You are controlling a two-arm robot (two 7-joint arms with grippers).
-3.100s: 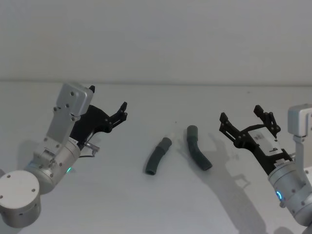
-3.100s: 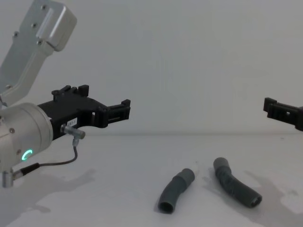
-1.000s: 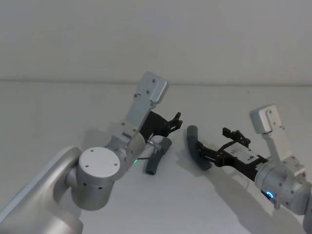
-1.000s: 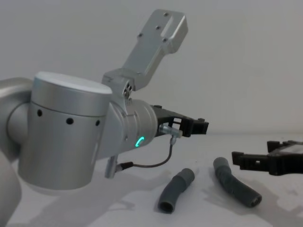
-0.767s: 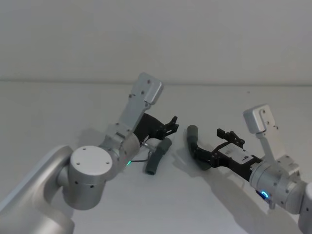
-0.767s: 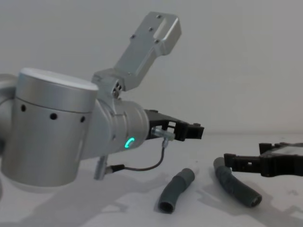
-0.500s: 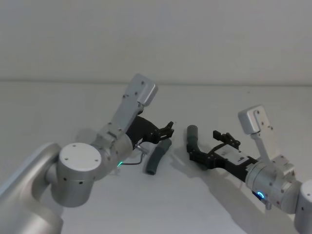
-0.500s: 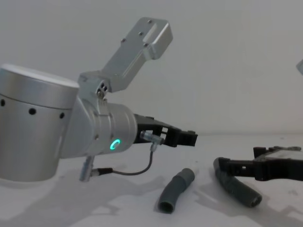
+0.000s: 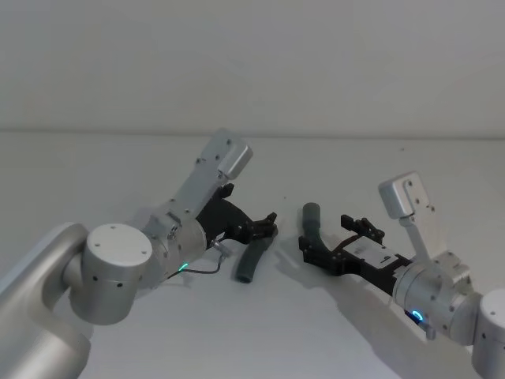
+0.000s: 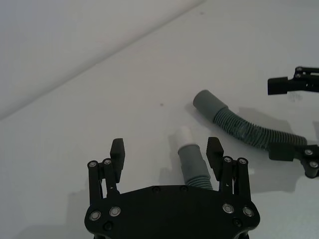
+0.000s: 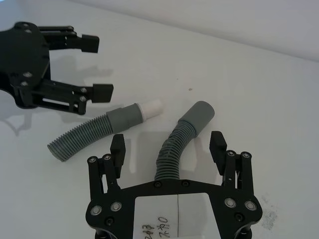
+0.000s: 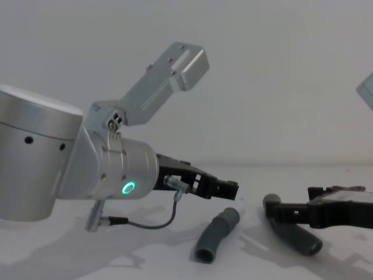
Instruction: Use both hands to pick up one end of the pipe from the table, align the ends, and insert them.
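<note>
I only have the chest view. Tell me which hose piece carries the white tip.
Observer: The left hose piece; the left wrist view shows a white tip on its far cuff.
Operator: Report the left hand.
Observer: The left hand is open, that piece lying between its fingers, nearer one of them.
Operator: Now the right hand.
Observer: The right hand is open, straddling the right hose piece; its plain grey cuff lies beside the white tip, apart from it.
</note>
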